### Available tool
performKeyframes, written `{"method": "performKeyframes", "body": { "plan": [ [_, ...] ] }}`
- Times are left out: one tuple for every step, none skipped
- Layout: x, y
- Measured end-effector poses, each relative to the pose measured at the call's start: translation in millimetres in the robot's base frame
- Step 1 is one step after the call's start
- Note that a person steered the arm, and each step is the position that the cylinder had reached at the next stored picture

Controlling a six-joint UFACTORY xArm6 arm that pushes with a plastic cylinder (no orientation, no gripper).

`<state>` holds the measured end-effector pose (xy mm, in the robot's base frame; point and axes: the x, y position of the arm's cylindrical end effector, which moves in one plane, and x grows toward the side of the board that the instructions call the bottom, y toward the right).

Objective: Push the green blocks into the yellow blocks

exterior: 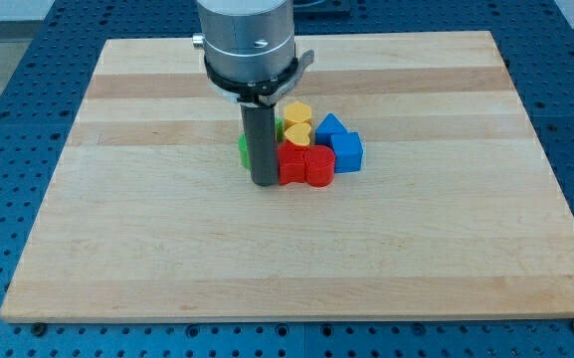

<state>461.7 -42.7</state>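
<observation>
My tip rests on the wooden board at the left side of a tight cluster of blocks. A green block shows partly behind the rod on its left, its shape unclear. Another sliver of green peeks out to the rod's right, against the yellow blocks. A yellow hexagonal block and a yellow heart-shaped block sit at the cluster's top, just right of the rod. The rod hides most of both green blocks.
Two red blocks sit right of my tip, touching it or nearly so. Two blue blocks sit at the cluster's right. The arm's grey flange hangs above at the view's top.
</observation>
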Motion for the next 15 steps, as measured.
{"method": "performKeyframes", "body": {
  "plan": [
    [15.5,-17.3],
    [24.9,-52.9],
    [1.2,-60.1],
    [-23.7,-52.9],
    [-30.2,-24.5],
    [-30.2,-7.8],
    [-30.2,-17.6],
    [-36.1,-39.0],
    [-61.5,-52.0],
    [-99.1,-52.0],
    [-107.4,-47.4],
    [-107.5,-45.2],
    [-103.1,-49.2],
    [-91.4,-51.0],
    [-85.0,-51.0]
  ]
}}
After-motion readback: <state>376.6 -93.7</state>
